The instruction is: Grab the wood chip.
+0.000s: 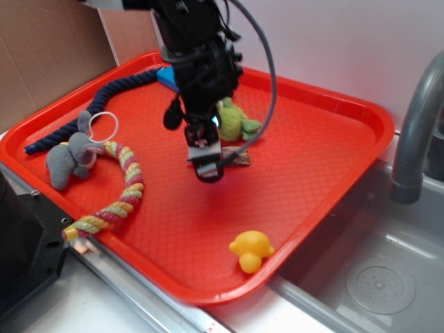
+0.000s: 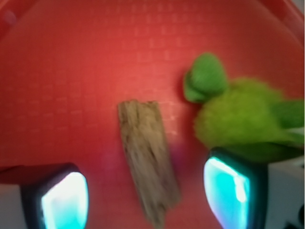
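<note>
The wood chip (image 2: 148, 160), a flat brown rough sliver tapering toward the near end, lies on the red tray (image 2: 71, 71). In the exterior view only its right end (image 1: 240, 158) shows behind the arm. My gripper (image 2: 147, 198) is open, its two cyan-lit fingertips (image 2: 64, 200) standing either side of the chip's near end, not touching it. From outside, the gripper (image 1: 206, 166) hangs just above the tray's middle, over the chip. The green plush toy (image 2: 243, 114) sits right beside the right finger.
On the tray (image 1: 333, 159) also lie a yellow rubber duck (image 1: 251, 250) at the front, a grey plush elephant (image 1: 69, 158) with a coloured rope (image 1: 123, 187) at left, a navy rope (image 1: 97, 104) and a blue block (image 1: 166, 76) at the back. A sink and faucet (image 1: 416, 132) stand right.
</note>
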Robot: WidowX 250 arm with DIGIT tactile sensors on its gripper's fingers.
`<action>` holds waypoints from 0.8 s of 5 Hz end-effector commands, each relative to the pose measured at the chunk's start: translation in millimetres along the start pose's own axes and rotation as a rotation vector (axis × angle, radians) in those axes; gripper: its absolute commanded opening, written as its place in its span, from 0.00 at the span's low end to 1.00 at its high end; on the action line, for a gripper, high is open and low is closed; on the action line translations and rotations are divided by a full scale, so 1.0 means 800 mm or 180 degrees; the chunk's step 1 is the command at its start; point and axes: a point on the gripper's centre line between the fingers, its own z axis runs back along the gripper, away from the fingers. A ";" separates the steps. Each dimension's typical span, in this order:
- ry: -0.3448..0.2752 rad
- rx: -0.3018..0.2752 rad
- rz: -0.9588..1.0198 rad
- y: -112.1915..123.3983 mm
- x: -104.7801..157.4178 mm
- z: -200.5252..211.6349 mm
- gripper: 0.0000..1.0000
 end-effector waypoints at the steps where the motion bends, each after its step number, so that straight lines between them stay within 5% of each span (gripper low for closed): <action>1: 0.0021 -0.0064 0.0010 -0.006 0.021 -0.022 1.00; 2: 0.0063 -0.0067 0.0168 0.004 0.015 -0.021 0.00; 4: 0.0075 0.0023 0.0428 0.017 -0.025 0.024 0.00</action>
